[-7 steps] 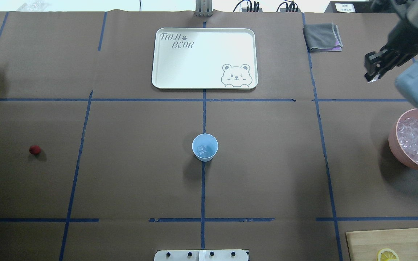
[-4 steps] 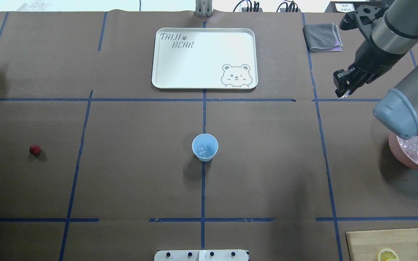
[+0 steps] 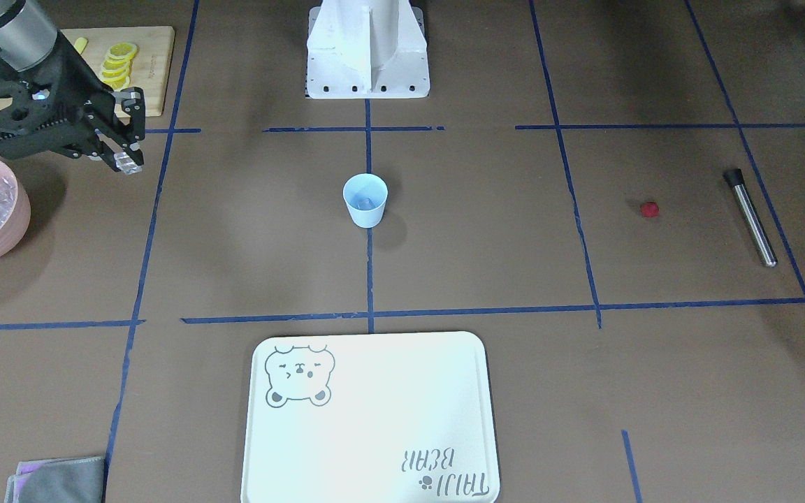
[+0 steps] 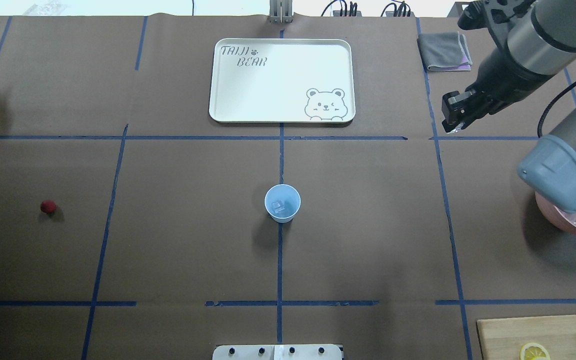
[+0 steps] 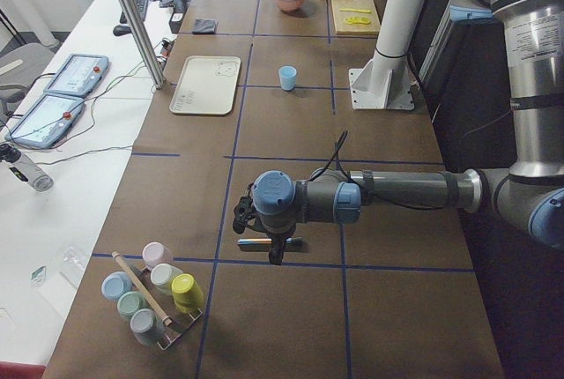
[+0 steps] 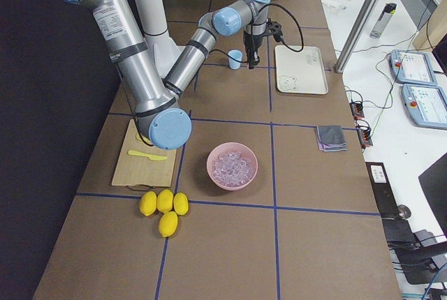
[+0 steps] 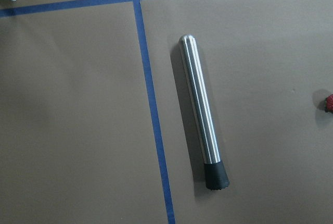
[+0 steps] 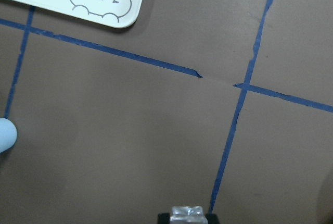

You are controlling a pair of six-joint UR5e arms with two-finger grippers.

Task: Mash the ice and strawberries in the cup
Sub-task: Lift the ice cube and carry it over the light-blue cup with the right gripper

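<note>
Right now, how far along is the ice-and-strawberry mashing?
Early. Done: one ice cube sits in the cup. In hand: the right pincer holds a second cube, clear of the pink bowl and well short of the cup. Left: the strawberry lies on the table, the metal muddler lies ungripped near it, and no mashing has begun.

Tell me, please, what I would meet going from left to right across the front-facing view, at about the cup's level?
pink bowl → ice cube held in the jaws of the right gripper → cup → strawberry → metal rod
</note>
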